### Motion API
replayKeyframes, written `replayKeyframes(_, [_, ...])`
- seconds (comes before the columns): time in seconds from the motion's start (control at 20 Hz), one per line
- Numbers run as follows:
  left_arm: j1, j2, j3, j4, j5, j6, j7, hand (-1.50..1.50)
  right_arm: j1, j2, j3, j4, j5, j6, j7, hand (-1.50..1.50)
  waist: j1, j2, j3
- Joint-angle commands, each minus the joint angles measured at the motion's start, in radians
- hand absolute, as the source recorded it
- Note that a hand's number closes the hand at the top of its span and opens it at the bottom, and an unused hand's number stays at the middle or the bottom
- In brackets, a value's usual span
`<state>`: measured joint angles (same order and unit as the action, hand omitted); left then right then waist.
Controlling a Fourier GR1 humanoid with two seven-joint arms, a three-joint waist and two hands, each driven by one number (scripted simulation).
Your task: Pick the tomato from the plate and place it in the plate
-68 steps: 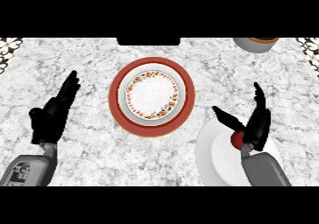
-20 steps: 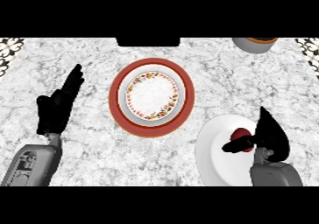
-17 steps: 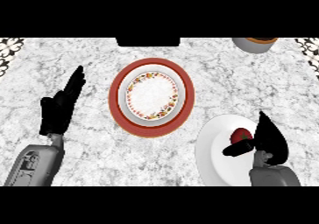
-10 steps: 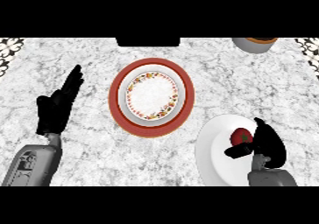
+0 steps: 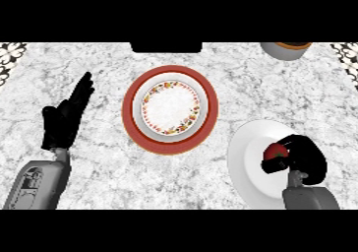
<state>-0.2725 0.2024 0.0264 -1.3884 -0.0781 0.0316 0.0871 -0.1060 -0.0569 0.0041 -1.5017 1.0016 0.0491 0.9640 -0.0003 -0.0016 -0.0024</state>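
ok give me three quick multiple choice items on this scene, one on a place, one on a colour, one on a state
1. The tomato is over which plate?
A) the white plate
B) the centre plate
C) neither plate

2. What colour is the centre plate's outer rim?
A) blue
B) red
C) green

3. How is the right hand?
A) open and flat
B) out of view
C) curled round the tomato

Answers:
1 A, since the tomato shows against the white plate at the right.
2 B, since a broad red band rings the centre plate.
3 C, since the black fingers wrap the tomato's side.
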Motion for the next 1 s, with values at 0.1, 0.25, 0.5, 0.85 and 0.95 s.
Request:
replayKeyframes(0.1, [-0.014, -0.016, -0.020, 0.006, -0.002, -0.010, -0.008, 0.00, -0.092, -0.200, 0.108, 0.083, -0.079, 0.197, -0.387, 1.50, 0.041, 0.015, 0.004])
replayKeyframes(0.25, [-0.024, -0.025, -0.030, -0.013, 0.005, -0.018, 0.007, 0.00, -0.153, -0.308, 0.165, 0.091, -0.115, 0.286, -0.613, 1.50, 0.069, 0.016, 0.007])
replayKeyframes(0.5, [-0.022, -0.006, -0.010, -0.008, 0.008, -0.022, 0.000, 0.00, -0.262, -0.448, 0.068, 0.193, -0.182, 0.179, -0.978, 1.50, 0.038, 0.013, 0.006])
replayKeyframes(0.85, [-0.042, -0.024, -0.022, -0.021, -0.018, 0.012, 0.043, 0.00, -0.434, -0.411, -0.064, 0.269, -0.314, 0.008, -1.248, 1.50, 0.030, 0.010, 0.005])
replayKeyframes(0.95, [-0.042, -0.005, -0.016, -0.046, -0.007, -0.011, 0.083, 0.00, -0.435, -0.391, -0.038, 0.263, -0.328, 0.016, -1.320, 1.50, 0.019, 0.005, 0.004])
